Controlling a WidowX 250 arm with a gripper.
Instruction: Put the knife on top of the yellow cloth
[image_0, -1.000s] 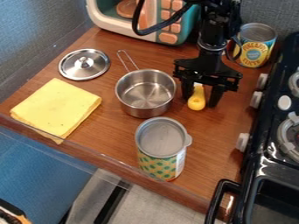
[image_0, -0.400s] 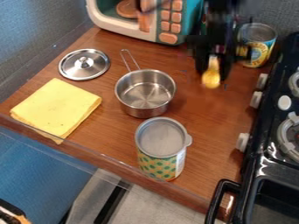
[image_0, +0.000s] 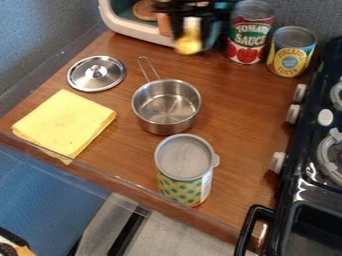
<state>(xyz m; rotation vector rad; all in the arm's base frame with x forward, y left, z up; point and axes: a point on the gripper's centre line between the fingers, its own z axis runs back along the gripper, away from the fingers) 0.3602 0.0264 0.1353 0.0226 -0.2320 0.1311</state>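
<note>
**Yellow cloth at the left, knife up by the toy oven!**

And here's the wooden counter (image_0: 237, 165), with the black stove (image_0: 299, 167) along its right side. Up at the back sits the toy oven (image_0: 133, 32), and in front of it hangs the gripper (image_0: 190, 38), jaws closed on the knife (image_0: 188, 46), yellow end dangling! The cloth (image_0: 63, 122) lies folded, well apart from it. Down front stands the dotted can (image_0: 184, 175), with the steel pot (image_0: 166, 105) behind. Red-labelled can (image_0: 250, 35) and yellow-labelled can (image_0: 291, 55) pair up at the back, the round lid (image_0: 96, 73) lies near the cloth, and smallest of all, that knife, high off the counter!
</note>
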